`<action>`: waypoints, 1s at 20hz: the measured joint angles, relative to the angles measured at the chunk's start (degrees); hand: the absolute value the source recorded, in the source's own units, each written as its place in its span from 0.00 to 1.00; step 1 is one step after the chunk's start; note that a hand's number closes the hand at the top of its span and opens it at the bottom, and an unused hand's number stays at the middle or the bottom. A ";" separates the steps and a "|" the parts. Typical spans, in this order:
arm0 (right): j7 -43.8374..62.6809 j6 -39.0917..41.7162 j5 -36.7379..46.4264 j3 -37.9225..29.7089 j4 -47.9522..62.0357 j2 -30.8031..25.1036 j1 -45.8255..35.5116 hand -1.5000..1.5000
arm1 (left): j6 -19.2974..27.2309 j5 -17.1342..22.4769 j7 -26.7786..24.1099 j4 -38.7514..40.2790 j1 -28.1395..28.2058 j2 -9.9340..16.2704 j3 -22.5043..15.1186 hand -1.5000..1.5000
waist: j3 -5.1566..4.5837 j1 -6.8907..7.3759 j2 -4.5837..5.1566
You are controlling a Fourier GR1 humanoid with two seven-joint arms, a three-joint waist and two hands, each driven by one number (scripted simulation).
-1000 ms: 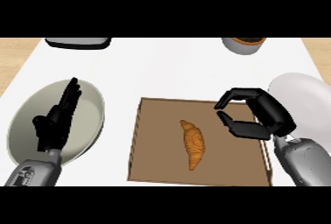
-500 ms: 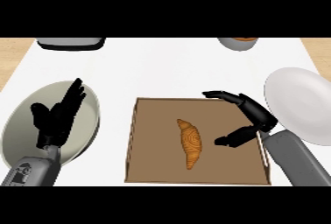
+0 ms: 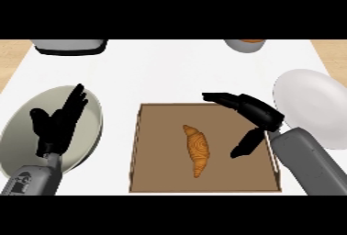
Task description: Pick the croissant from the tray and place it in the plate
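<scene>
No writing or label can be read on anything here. The right hand (image 3: 254,120) is spread wide over the right part of the brown tray (image 3: 157,183), holding nothing, apart from the croissant (image 3: 197,149). The croissant lies in the tray's middle. The left hand (image 3: 58,124) rests with fingers straight over the grey-green plate (image 3: 92,135) at the left. A white plate (image 3: 313,104) lies at the right.

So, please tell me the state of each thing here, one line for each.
Croissant: lying in the tray, not held.
Tray: holds only the croissant.
White plate: nothing on it.
Grey plate: under the left robot hand.
Right robot hand: open, over the tray.
Left robot hand: open, resting.
</scene>
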 measured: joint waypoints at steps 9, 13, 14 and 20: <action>11.64 5.77 8.43 4.56 -4.70 2.07 -1.19 0.00 | -1.88 -0.30 0.28 -0.03 0.81 -0.22 1.98 0.50 | -0.03 -0.10 -0.01; 13.72 6.50 13.49 5.61 -4.91 1.87 -2.04 0.00 | -2.53 -0.67 0.10 0.59 0.29 -0.42 2.78 0.50 | -0.01 -0.13 0.00; 14.57 6.88 14.69 6.19 -5.59 1.86 -1.79 0.00 | -2.20 -1.04 0.07 1.22 -0.23 -0.85 2.83 0.50 | 0.00 -0.21 -0.01; 18.29 9.31 21.22 8.28 -5.72 4.40 -1.72 0.00 | -2.77 -1.93 0.61 0.88 -0.60 -1.82 3.48 0.50 | 0.03 -0.11 -0.02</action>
